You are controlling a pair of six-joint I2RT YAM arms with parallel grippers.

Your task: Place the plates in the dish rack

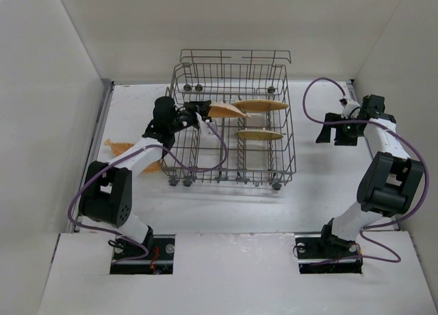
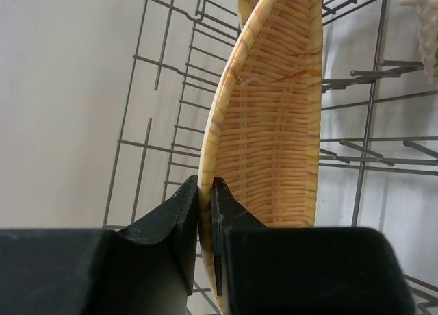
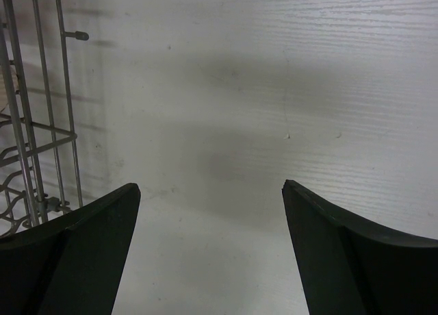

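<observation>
The leaf-shaped plate (image 2: 274, 123) stands on its edge over the dish rack (image 1: 291, 147), and I think it is not down between the wires yet. The left hand (image 2: 205, 192) is shut tight on its rim, pinching only a thin bit at one end. A second plate (image 1: 260, 105) and a third plate (image 1: 260, 135) stand in the rack, just past the held plate's far tip. A fourth plate (image 1: 120, 148) lies on the table (image 1: 321, 185) behind that hand. The right hand (image 3: 212, 192) is wide open, holds nothing, and waits beside the rack. The plate could twist in that small pinch, bump a wire or the second plate, and tip over.
</observation>
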